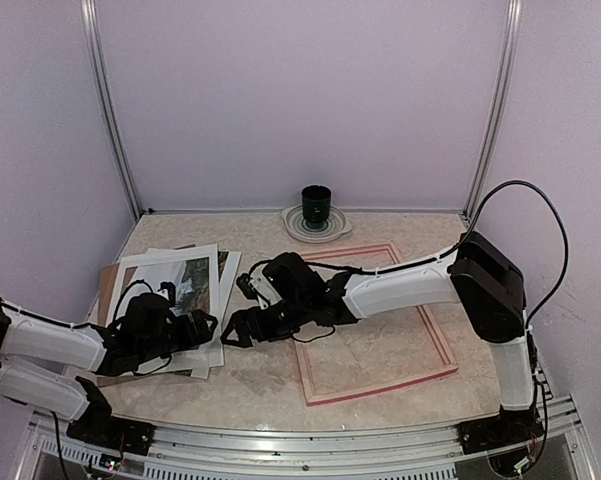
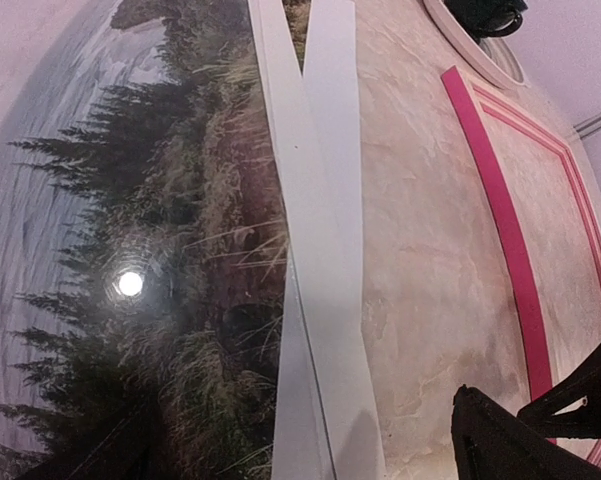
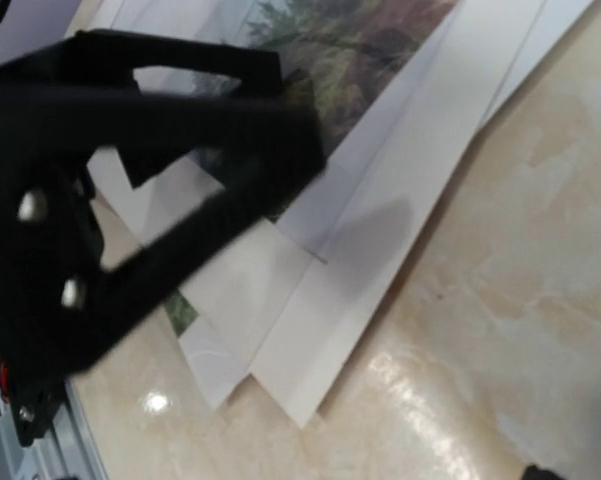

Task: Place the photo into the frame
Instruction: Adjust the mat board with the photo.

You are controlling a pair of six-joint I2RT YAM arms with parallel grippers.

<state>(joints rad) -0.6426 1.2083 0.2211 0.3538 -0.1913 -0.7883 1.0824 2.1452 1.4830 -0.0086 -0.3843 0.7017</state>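
Left tool [image 1: 198, 326] and right tool [image 1: 232, 330] gape open, empty, at the stack's [image 1: 138, 270] near right corner, likely to free the thin paper landscape photo [image 1: 188, 280] lying there, left of the pink rectangular frame [image 1: 378, 390]

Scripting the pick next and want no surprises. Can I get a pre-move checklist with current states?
1. The left gripper open and empty: ok.
2. The right gripper open and empty: ok.
3. The landscape paper photo free of the white sheets beside it: cannot tell.
4. Gap between the two grippers: not ok, both seem to crowd one corner of those sheets.
5. The pink rectangular frame lying flat: ok.
6. The dark cup clear of the photo-to-frame path: ok, it sits at the far edge.
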